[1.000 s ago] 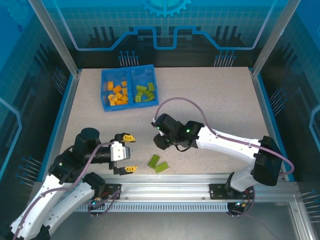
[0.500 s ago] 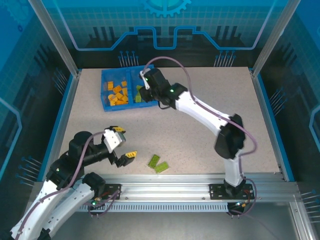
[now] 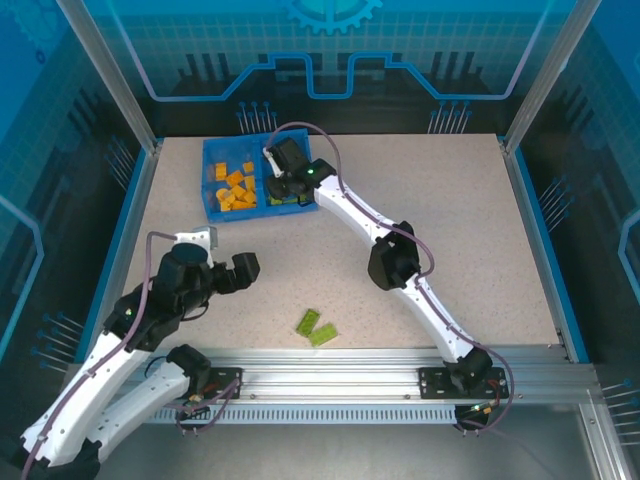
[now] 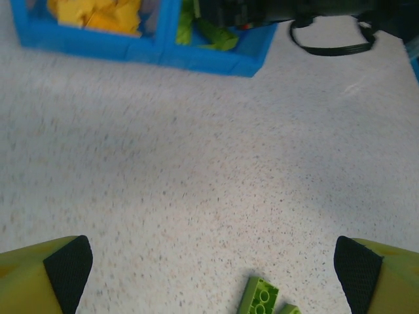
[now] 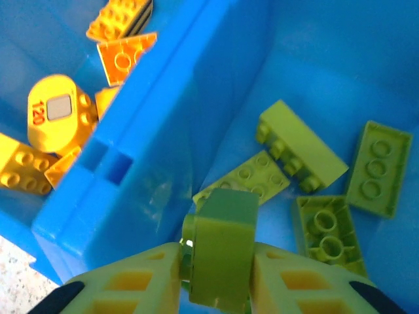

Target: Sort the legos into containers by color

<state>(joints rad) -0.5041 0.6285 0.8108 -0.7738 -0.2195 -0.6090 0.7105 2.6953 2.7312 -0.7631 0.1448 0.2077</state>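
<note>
We take the blue tray [image 3: 205, 180] as our landmark. Well to its near side, off its left end, the left gripper [image 4: 213, 261] hangs over the bare table [image 3: 450, 220]. Its yellow, black-tipped fingers are spread wide with nothing between them.

The tray's left compartment [image 5: 33, 39] holds the orange bricks [image 3: 235, 188] in a loose heap. Past the central divider [image 5: 163, 131], the right compartment [image 5: 340, 59] holds the lime bricks [image 5: 301, 154]. We see no colour misplaced in either.

The right gripper [image 5: 219, 275] hangs over the right compartment, just beside the divider. Its fingers pinch an edge-on lime brick [image 5: 222, 242] (at its bin, then, but not yet dropped).

Well to the tray's near side, roughly below its right end, two loose lime bricks [image 3: 317, 327] lie side by side on the table. We judge the sort nearly done, with one release and then those two left.

The bricks are glossy hard plastic, studded on top and hollow with round tubes where flipped. Most are rectangular, and one lime brick is a thicker block. One rounded orange piece [image 5: 59, 108] carries a printed label. The tray is smooth moulded plastic with shallow walls, and the table is matte and speckled like stone.
</note>
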